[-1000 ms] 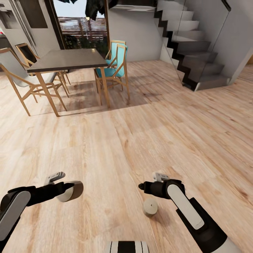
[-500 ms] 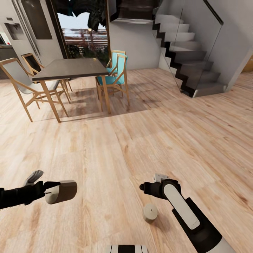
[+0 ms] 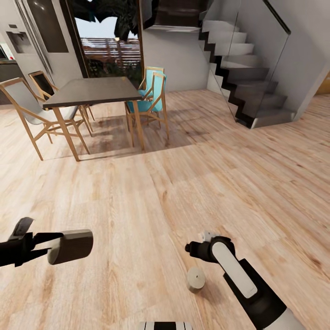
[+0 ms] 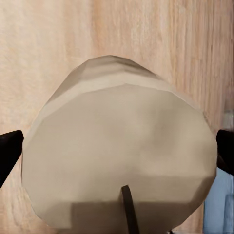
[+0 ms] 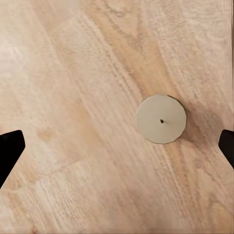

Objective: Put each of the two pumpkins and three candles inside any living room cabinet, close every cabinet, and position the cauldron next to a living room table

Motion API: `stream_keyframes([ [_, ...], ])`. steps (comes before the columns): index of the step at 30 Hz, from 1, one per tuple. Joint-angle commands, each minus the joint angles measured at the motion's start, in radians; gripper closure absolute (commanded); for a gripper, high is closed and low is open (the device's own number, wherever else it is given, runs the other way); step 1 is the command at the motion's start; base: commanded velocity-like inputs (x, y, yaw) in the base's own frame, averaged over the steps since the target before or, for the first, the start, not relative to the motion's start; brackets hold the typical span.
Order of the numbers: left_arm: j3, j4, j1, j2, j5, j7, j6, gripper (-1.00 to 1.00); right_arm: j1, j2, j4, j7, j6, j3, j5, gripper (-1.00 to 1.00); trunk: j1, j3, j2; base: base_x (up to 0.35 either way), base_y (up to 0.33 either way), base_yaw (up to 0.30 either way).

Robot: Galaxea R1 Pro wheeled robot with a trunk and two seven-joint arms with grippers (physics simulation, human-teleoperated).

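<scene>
1. Left claw [image 3: 55, 245] holds one candle [image 3: 71, 246] tight, up off the floor [image 3: 151, 192]. In the left wrist view that candle [image 4: 119, 156] sits between the two dark fingertips [image 4: 9, 151], very close to the camera.
2. Right claw [image 3: 195, 247] hangs just above the floor with nothing in it. Its arm hides the tips in the head view. In the right wrist view its two fingertips [image 5: 9, 148] are far apart, so it looks wide open.
3. A second candle [image 3: 195, 280] stands on the floor, just beside the right claw. From the right wrist view this candle [image 5: 161, 119] is seen from above, with its tiny wick in the middle, between the two tips but below them.
4. Far off there is a dark table [image 3: 91, 90] with wooden chairs [image 3: 25, 105], a blue chair [image 3: 149, 91] and stairs [image 3: 243, 68].
5. How far along? I think it is still early. One candle is picked up and one waits on the floor. No candle seen here is in a cabinet yet. The rest of the job looks still to do.
</scene>
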Motion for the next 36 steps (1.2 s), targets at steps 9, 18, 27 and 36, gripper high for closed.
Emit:
stream_keyframes([
  [9, -0.001, 0.004, 0.01, 0.047, 0.017, -0.06, 0.005, 1.0, -0.001, 0.001, 0.094, -0.001, -0.04, 0.0, 0.008, -1.0, 0.007, -0.007, -0.014, 0.0, 0.0, 0.0],
  [18, -0.001, 0.031, 0.03, 0.057, 0.027, -0.17, 0.005, 1.0, -0.001, 0.005, 0.16, 0.004, -0.068, -0.006, 0.016, -1.0, 0.042, -0.035, -0.077, 0.0, 0.0, 0.0],
  [27, -0.002, 0.049, 0.061, 0.093, 0.017, -0.313, 0.005, 1.0, -0.001, 0.007, 0.166, 0.015, -0.118, 0.001, 0.018, -1.0, 0.046, -0.07, -0.079, 0.0, 0.0, 0.0],
  [36, -0.002, 0.053, 0.067, 0.1, 0.016, -0.33, 0.005, 1.0, -0.001, 0.016, 0.165, 0.018, -0.137, 0.002, 0.095, -1.0, 0.05, -0.105, -0.082, 0.0, 0.0, 0.0],
])
